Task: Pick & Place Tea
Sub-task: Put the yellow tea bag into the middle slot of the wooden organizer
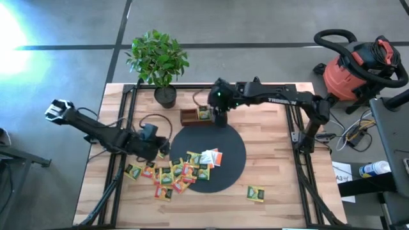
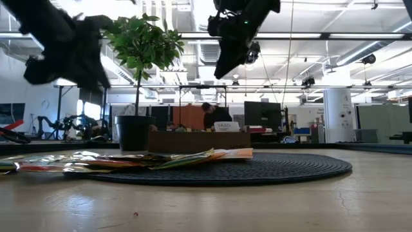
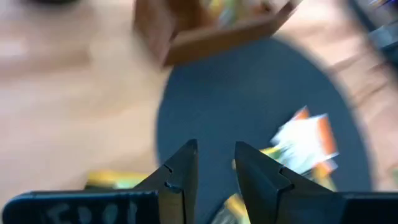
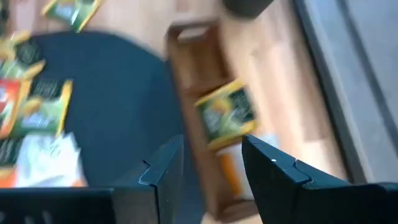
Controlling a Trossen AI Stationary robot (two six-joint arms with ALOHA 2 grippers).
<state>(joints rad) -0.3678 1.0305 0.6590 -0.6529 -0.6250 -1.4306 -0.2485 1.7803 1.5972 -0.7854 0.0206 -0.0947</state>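
Observation:
Several tea sachets [image 1: 176,171], green, yellow and orange-red, lie in a loose pile across the near-left rim of the black disc [image 1: 223,160]. A white-and-orange one [image 3: 305,140] lies on the disc. One green-yellow sachet [image 4: 227,113] lies in the brown wooden tray [image 1: 192,117] at the disc's far edge. My right gripper [image 4: 212,142] hangs open above the tray [image 4: 193,68], holding nothing. My left gripper [image 3: 216,148] is open above the disc's left part, near the pile, with nothing between its fingers.
A potted plant [image 1: 160,61] stands at the far edge, left of the tray. One lone sachet [image 1: 255,193] lies on the wood near the front right. Black frame rails [image 1: 294,128] run along the table's sides. The disc's right edge is bare.

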